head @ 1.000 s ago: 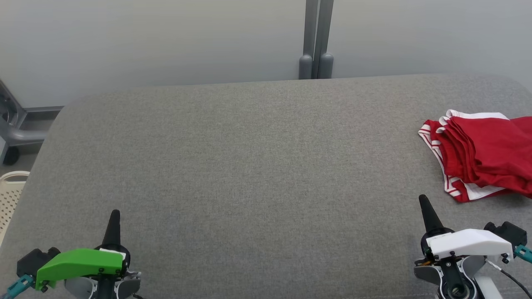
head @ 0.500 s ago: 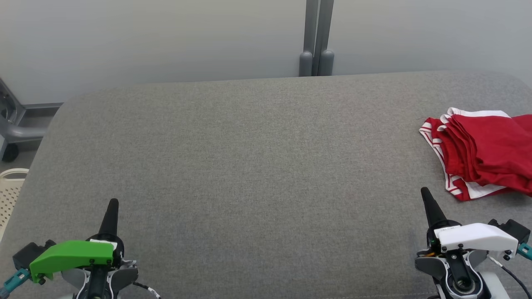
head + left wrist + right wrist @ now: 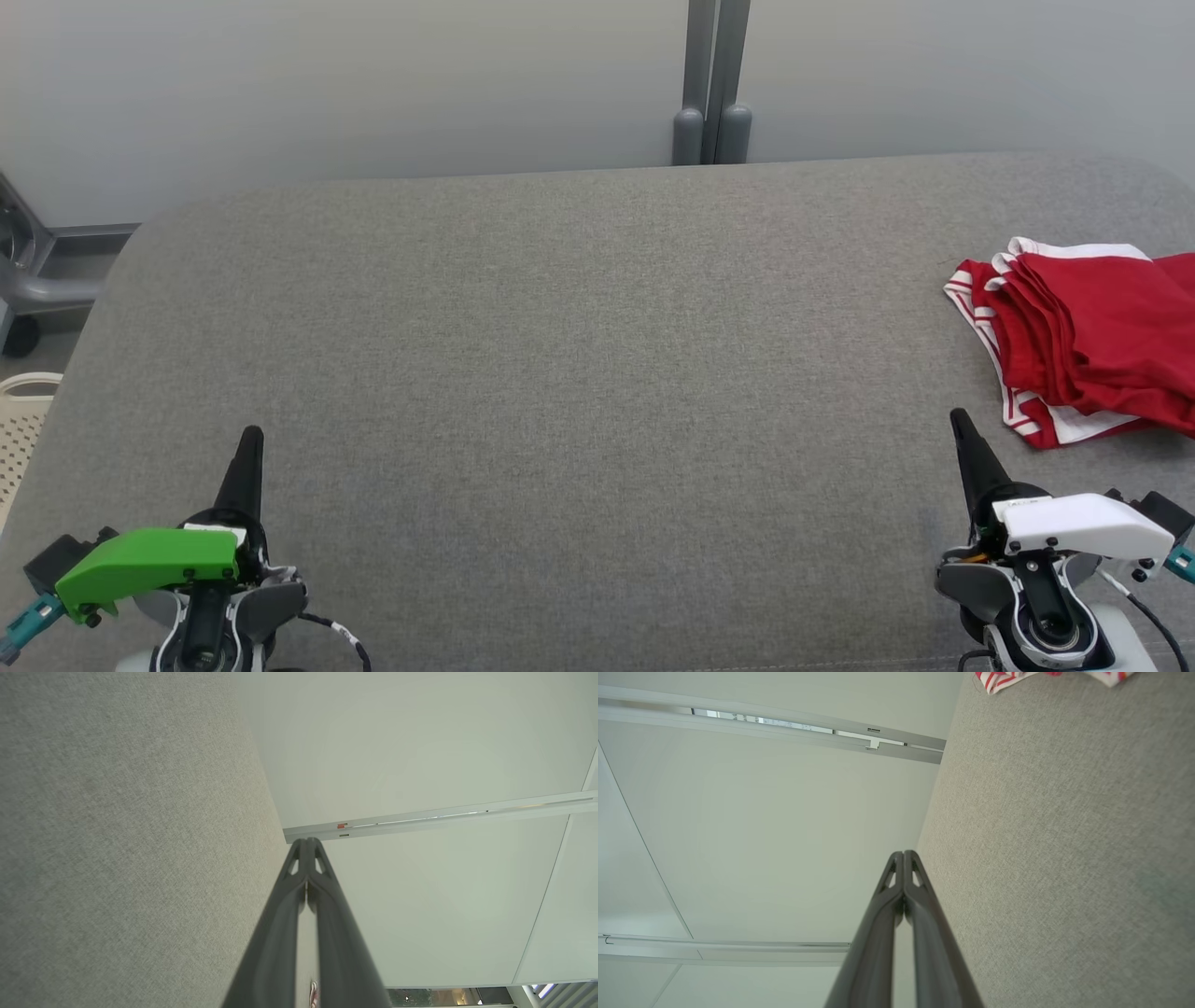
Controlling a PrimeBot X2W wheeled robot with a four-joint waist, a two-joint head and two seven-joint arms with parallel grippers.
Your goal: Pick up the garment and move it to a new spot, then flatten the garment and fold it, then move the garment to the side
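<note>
Garment: red with white striped trim, folded into a loose stack. It lies at the right end of the grey surface, partly cut off by the head view's right border. Nothing touches it.

Right gripper: near right, white cover on the wrist. The fingers are pressed together into one dark point and hold nothing. The tip points away from the robot and stops near the garment's near corner, apart from it. In the right wrist view the two fingers meet at the tips, with a strip of striped cloth at the top edge.

Left gripper: near left, green cover. The fingers are likewise closed tip to tip and empty, well apart from the garment. In the left wrist view the fingers are joined, with the surface on one side and the pale wall on the other.

Whether either tip touches the surface cannot be told.

Background: a grey post behind the far edge, and a cream perforated basket off the left end.
</note>
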